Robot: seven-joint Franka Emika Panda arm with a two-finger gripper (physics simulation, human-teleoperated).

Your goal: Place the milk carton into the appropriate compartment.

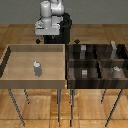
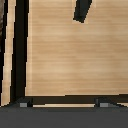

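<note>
**Carton waits in the tan bin, arm parked behind it**

Here is the milk carton [image 1: 36,68], standing upright on the floor of the light tan bin [image 1: 10,50], roughly in the middle of it and clear of every wall. Nothing is touching the carton.

Beside that tan bin, toward the exterior view's right, sits the dark divided bin [image 1: 96,62], its walls meeting the tan bin's side. It has four cells. In the near cell closest to the tan bin, a small grey cube [image 1: 84,73] rests on the floor. In the near cell farthest from the tan bin, a squat pale round can [image 1: 116,70] sits. The two back cells hold upright grey shapes too, blurred and hard to name.

The arm [image 1: 51,10] is up behind the tan bin's back wall, well apart from the carton. The gripper [image 1: 48,41] hangs just past that back wall, holding nothing. In the wrist view the two fingertips [image 2: 23,103] show as small grey stubs set wide apart, so the jaws stand spread, with the tan bin's wood-grain surface filling the picture beyond them.
</note>
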